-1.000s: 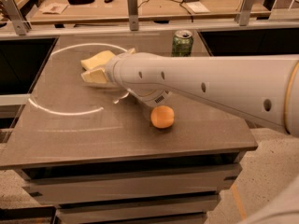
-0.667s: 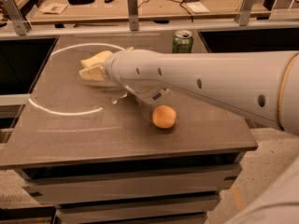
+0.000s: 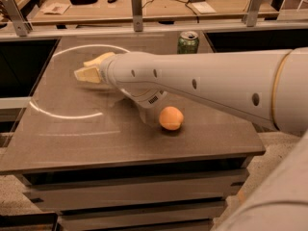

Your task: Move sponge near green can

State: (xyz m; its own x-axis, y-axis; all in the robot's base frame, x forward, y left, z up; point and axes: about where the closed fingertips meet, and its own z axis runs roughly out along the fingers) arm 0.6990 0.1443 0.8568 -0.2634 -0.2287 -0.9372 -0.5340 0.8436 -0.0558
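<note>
Very little is changed against the picture of one second ago. The gripper [image 3: 83, 69], at the end of the thick white robot arm [image 3: 192, 88], is now found slightly more to the left, over the rear-left part of the grey table top [image 3: 72, 138]. So it is carried a little away from the small upright green can [image 3: 187, 42] with the silver top, not toward it. The can is kept at its place, and the round orange fruit [image 3: 171, 118] is moved slightly to the right. The pale yellow foam sponge cannot be separated from the pale yellow parts of the gripper, and it cannot be told whether the gripper is closed on it. If the sponge is there, it is well apart from the can, and the carrying toward the right-rear is judged as not yet begun.
</note>
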